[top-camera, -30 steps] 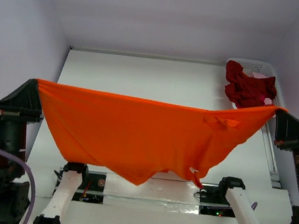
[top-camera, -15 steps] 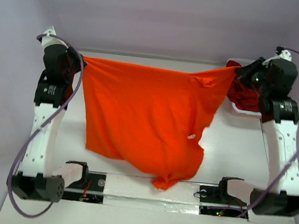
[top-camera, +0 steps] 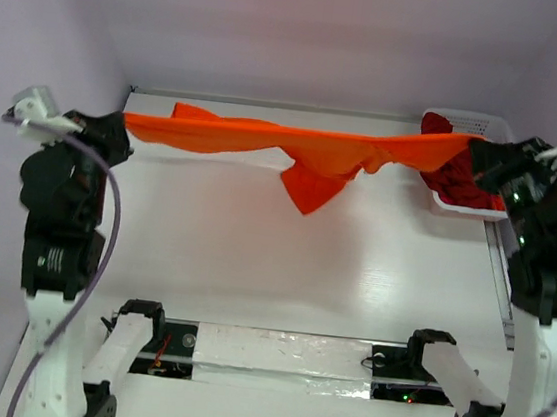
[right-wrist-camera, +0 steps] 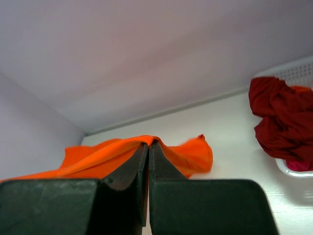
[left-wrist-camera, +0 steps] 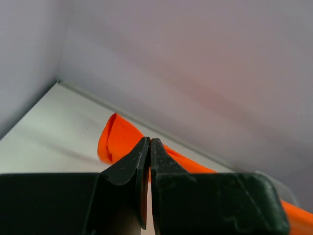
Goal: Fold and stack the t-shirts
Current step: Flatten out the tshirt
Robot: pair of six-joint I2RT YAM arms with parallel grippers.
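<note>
Orange t-shirt (top-camera: 257, 136) is stretched as a narrow band over the far part of the table (top-camera: 282, 269), with its long axis from left to right. Your left gripper (top-camera: 118, 132) is clamped on one end and your right gripper (top-camera: 478, 151) on the other, beside the basket (top-camera: 470, 118). Neither arm is nearer, so I think you should lower both together.

Two matching arms rise from a shiny silver base rail (top-camera: 282, 355). The left arm (top-camera: 55, 183), left of that rail, and the right arm (top-camera: 544, 259), right of it, pair smooth white plastic link shells (top-camera: 53, 379) with chunky black joint housings (top-camera: 51, 263). A pale purple cable (top-camera: 114, 215) loops along each. On the rail sit squat black base blocks (top-camera: 141, 312). The left gripper (left-wrist-camera: 149, 142) and right gripper (right-wrist-camera: 148, 145) have matte black fingers (left-wrist-camera: 127, 169) tapering to thin wedge tips.
</note>
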